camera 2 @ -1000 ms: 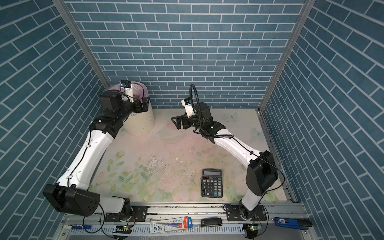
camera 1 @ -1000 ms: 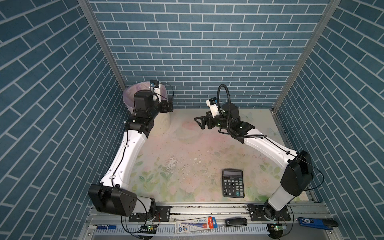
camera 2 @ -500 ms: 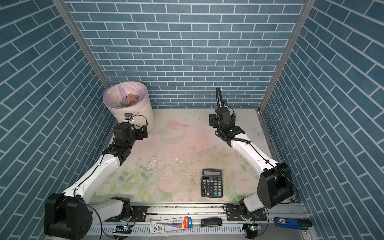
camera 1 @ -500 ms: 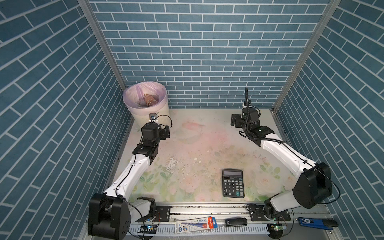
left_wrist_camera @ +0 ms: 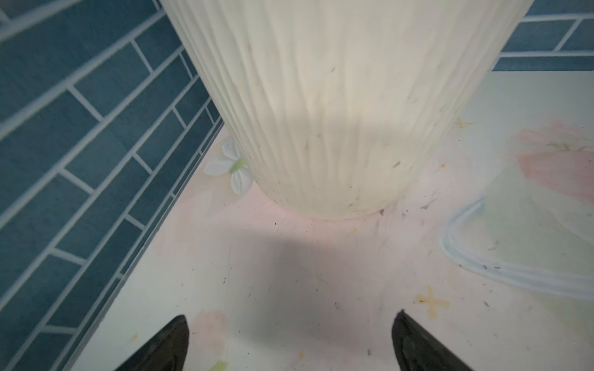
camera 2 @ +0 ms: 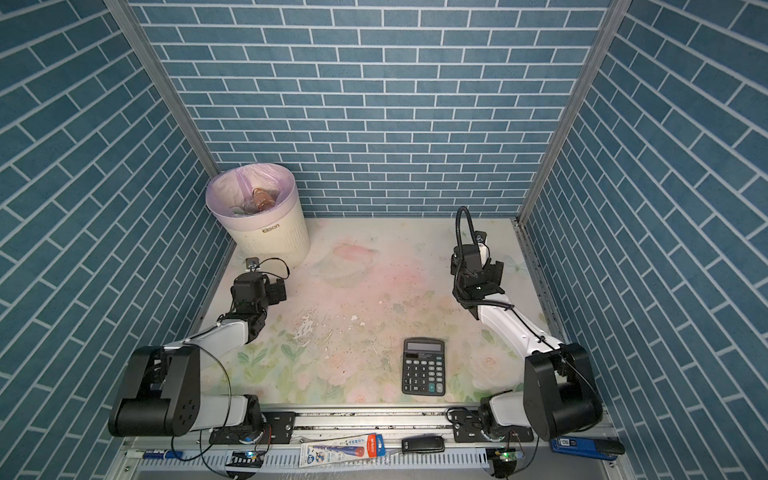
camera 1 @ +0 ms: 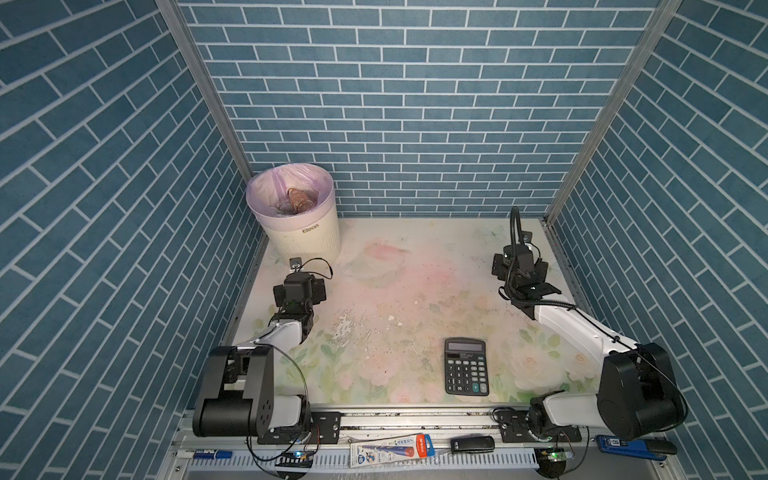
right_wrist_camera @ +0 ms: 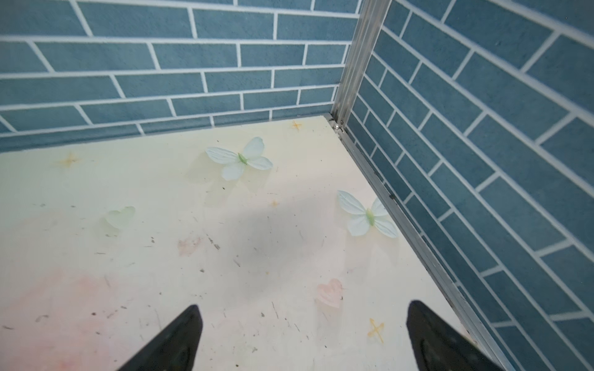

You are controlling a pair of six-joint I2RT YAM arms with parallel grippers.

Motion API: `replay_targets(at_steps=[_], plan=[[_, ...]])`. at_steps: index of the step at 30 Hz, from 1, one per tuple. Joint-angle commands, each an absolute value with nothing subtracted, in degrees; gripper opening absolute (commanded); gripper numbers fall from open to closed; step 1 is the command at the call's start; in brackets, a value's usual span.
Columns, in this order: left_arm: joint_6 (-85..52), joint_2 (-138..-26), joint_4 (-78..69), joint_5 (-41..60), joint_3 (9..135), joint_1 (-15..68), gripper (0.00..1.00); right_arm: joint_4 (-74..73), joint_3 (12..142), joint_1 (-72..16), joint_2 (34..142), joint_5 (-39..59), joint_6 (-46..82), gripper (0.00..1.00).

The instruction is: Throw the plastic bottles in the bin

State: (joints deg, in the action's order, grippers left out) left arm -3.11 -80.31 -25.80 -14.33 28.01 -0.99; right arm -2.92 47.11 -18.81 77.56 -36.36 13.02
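Shows pink-lined round cream ribbed bin (camera 1: 305,237) holding plastic bottles (camera 1: 297,200) at far left corner of table (camera 1: 415,291), left tool (left_wrist_camera: 289,340) and right tool (right_wrist_camera: 302,337) spread, empty. Best parked without nudging bin.

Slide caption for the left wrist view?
Open left hand facing the base of the ribbed cream-white plastic bin on the floral-print tabletop.

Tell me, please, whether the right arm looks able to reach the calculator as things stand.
Probably yes: the calculator lies in the open near the right arm, whose fingers are open and empty.
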Motion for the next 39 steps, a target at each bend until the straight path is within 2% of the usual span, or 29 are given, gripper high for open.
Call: replay_targets(at_steps=[1, 7, 10, 11, 12, 13, 15, 16, 17, 22, 25, 30, 34, 37, 39], plan=[[-5.52, -82.39, -33.58, -10.23, 27.46, -3.43, 0.99, -9.02, 42.98, -17.95, 76.99, -41.62, 8.43, 0.99], [-4.36, -81.60, -37.77, -12.03, 24.88, -2.10, 0.99, -16.94, 35.04, -16.57, 77.02, -45.30, 4.24, 0.99], [-0.41, -83.18, -50.20, -11.28, 19.13, 0.70, 0.99, -19.77, 33.35, -15.87, 78.31, -45.63, 3.11, 0.99], [1.95, -88.73, -61.23, -9.46, 17.12, 1.33, 0.99, -22.37, 32.42, -15.65, 78.93, -46.39, 1.93, 0.99], [2.05, -88.00, -59.55, -8.46, 17.19, 1.49, 0.99, -25.94, 31.18, -15.39, 79.61, -46.68, 0.63, 0.99], [0.96, -85.18, -51.17, -10.13, 19.32, 1.49, 0.99, -28.52, 30.29, -15.05, 80.23, -46.12, -0.53, 0.99], [1.79, -88.09, -53.43, -10.87, 20.39, 1.87, 0.99, -34.23, 28.83, -14.46, 81.60, -44.20, -2.90, 0.99], [1.40, -86.51, -48.73, -10.53, 21.53, 1.96, 0.99, -36.55, 28.36, -14.29, 82.24, -43.51, -3.24, 0.99], [1.83, -88.02, -53.55, -10.70, 20.48, 1.93, 0.99, -38.68, 27.84, -13.89, 82.97, -41.95, -3.47, 0.99], [1.84, -86.91, -50.41, -9.55, 21.16, 1.91, 0.99, -45.88, 28.49, -12.96, 90.04, -38.41, -6.42, 0.99], [2.63, -87.28, -49.99, -10.04, 21.66, 2.63, 0.99, -45.92, 27.77, -12.48, 89.23, -37.40, -5.10, 0.99], [2.64, -87.56, -50.99, -9.96, 21.33, 2.63, 0.99, -60.76, 20.03, -12.31, 88.29, -40.04, -4.18, 0.99], [2.64, -87.41, -50.73, -9.94, 21.40, 2.64, 0.99, -65.00, 17.30, -12.13, 87.92, -38.26, -4.18, 0.99], [2.64, -87.44, -50.89, -9.97, 21.36, 2.59, 0.99, -67.50, 15.28, -10.99, 87.28, -35.23, -3.25, 0.99], [2.64, -87.53, -50.91, -9.98, 21.36, 2.58, 0.99, -68.52, 13.44, -8.46, 86.44, -28.96, -1.36, 0.99]])
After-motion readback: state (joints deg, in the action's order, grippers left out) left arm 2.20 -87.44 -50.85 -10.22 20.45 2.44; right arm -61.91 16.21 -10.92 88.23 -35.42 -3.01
